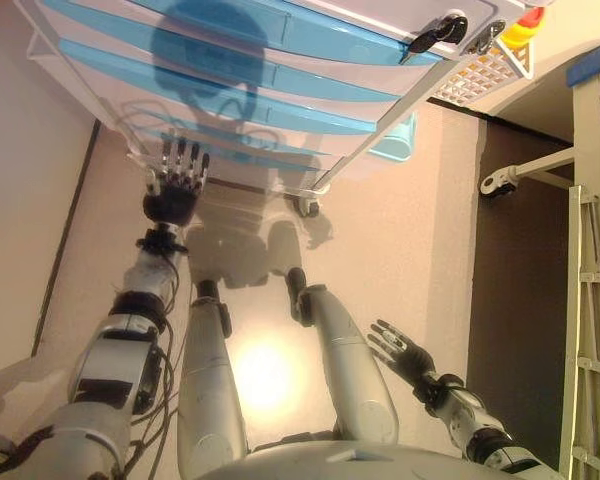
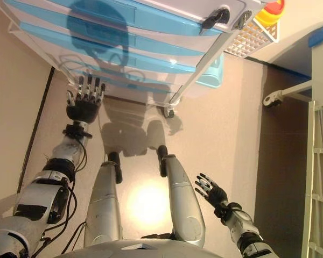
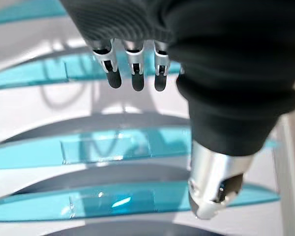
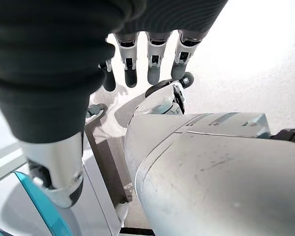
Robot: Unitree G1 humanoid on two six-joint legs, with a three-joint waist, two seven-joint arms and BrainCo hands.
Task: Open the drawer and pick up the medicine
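while the left hand [image 1: 177,178] is raised with its fingers straight and spread just short of the lower edge of the drawer unit [image 1: 280,75], it holds nothing, and whether the fingertips touch the unit cannot be told. its wrist view shows the dark tips apart from the translucent blue drawer fronts [image 3: 108,147], which lie one past another, all closed between white frames. the drawer unit is a white cart on casters, one wheel [image 1: 307,207] showing at its lower corner on the beige floor [image 1: 400,250]. on the unit's top sits a black key [image 1: 435,33] in a lock, and beside it a white perforated basket [image 1: 485,72] holds something yellow and red [image 1: 523,27]. the right hand [image 1: 400,350] hangs low and well apart from the drawers, beside the thigh, its fingers relaxed and splayed, empty. the medicine is not visible in any view; no drawer stands open to show it. a white metal frame [image 1: 585,300] stands at the right edge, with a caster arm [image 1: 510,178] reaching out near it.
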